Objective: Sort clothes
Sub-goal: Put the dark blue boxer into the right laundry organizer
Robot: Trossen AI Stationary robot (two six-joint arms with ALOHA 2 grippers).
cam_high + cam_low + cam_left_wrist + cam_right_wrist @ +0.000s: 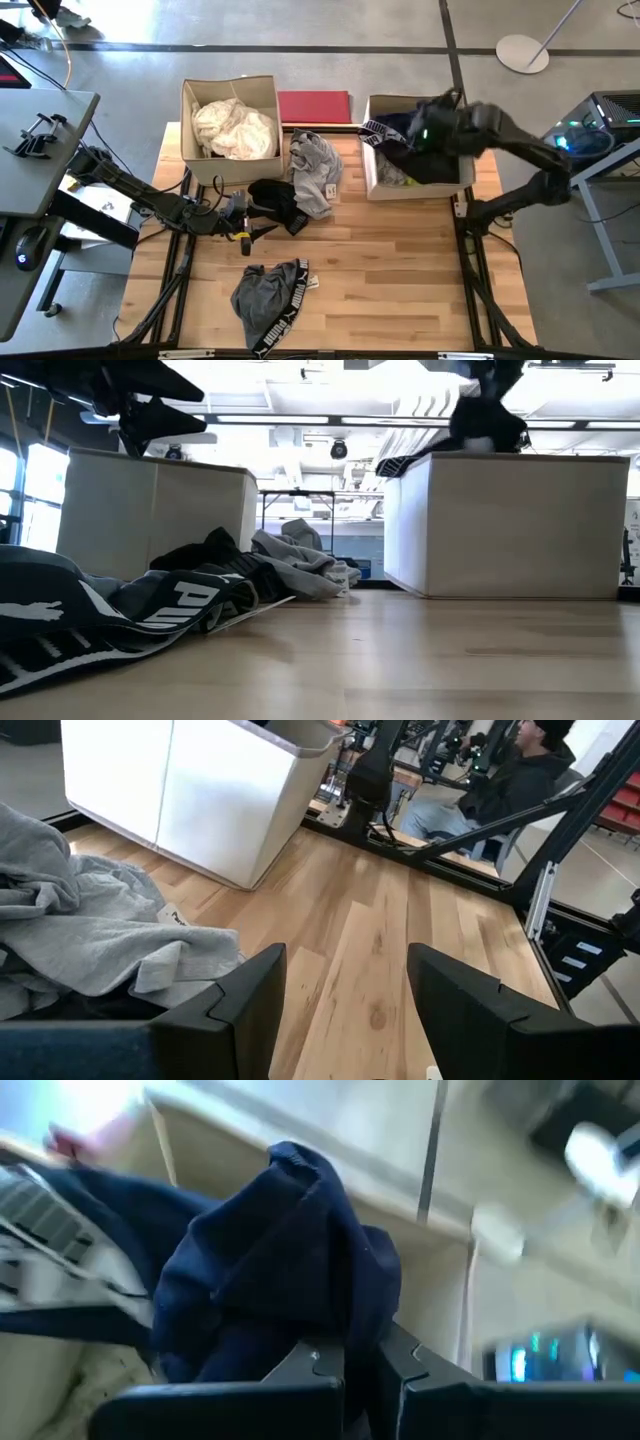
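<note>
My right gripper (428, 132) hangs over the right cardboard box (372, 178), shut on a dark navy garment (290, 1250). The low view shows that garment (488, 418) bunched just above the box's rim. My left gripper (345, 970) stands open and level over the table's left half. It is beside a black garment (274, 200) and a grey garment (316, 166) lying on the wood, with nothing between its fingers. A grey garment with a PUMA waistband (268, 296) lies near the front edge. Cream-white clothes (234, 128) fill the left box. My right gripper pinches a thin edge of the navy garment (345, 1315) between its two fingers (310, 1365). The fingers slant downward over the right box. The cloth bulges beyond the fingertips; I cannot tell whether its lower part rests on the clothes in the box.
The right box holds dark and light clothes (405, 172), with a striped piece draped over its far left corner (374, 128). A flat red board (314, 105) lies between the boxes at the far edge. Bare wood (400, 270) covers the table's near right. A person (500, 780) sits beyond the table.
</note>
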